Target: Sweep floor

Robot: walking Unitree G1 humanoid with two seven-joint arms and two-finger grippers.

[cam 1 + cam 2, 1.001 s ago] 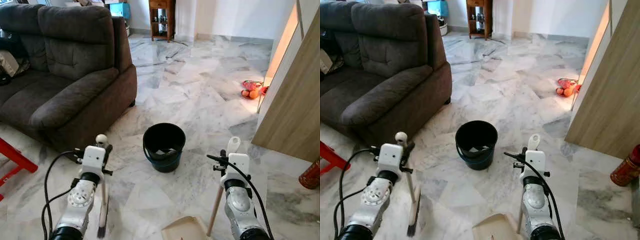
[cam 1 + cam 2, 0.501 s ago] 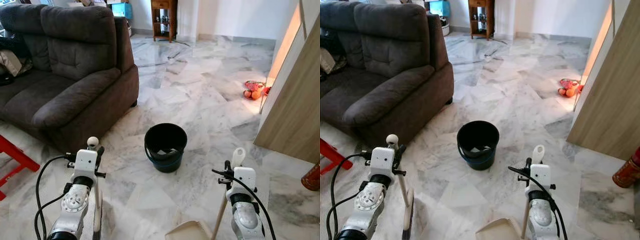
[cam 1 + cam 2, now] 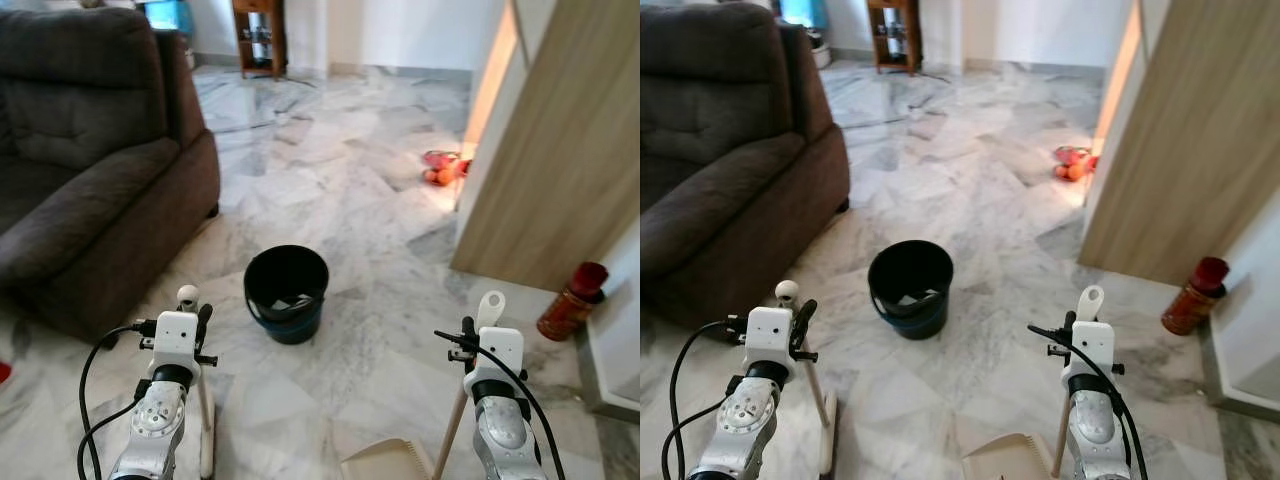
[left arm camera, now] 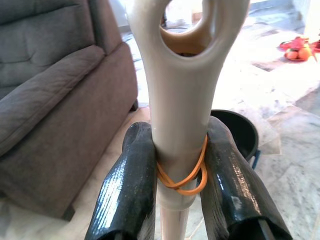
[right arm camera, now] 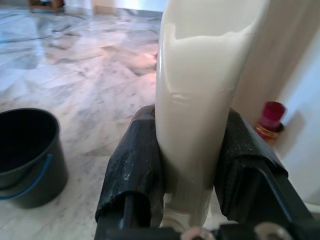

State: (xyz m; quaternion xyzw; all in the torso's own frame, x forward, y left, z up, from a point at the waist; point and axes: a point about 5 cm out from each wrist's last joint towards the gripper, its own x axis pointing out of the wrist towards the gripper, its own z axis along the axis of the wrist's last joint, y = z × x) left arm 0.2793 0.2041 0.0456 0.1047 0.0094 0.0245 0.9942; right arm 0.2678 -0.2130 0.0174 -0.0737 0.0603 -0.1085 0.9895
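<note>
Gripping tight, the left hand (image 4: 175,200) clamps its black fingers (image 4: 127,195) on the cream brush handle (image 4: 180,115), an orange rubber band (image 4: 182,177) looped around it, near the black bucket (image 3: 286,293). Right hand (image 5: 187,180) is closed on the dustpan handle (image 5: 197,100), with the dustpan (image 3: 385,463) on the marble floor (image 3: 380,330), right of that bucket, sofa (image 3: 80,170) left.

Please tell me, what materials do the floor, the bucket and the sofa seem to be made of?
The floor looks like polished marble or marble-look tile: grey veins, visible joints, glossy reflections. The bucket seems to be black plastic, smooth with a slight sheen, with a blue handle. The sofa appears upholstered in dark brown-grey fabric, matte and softly textured, perhaps microfibre.
</note>
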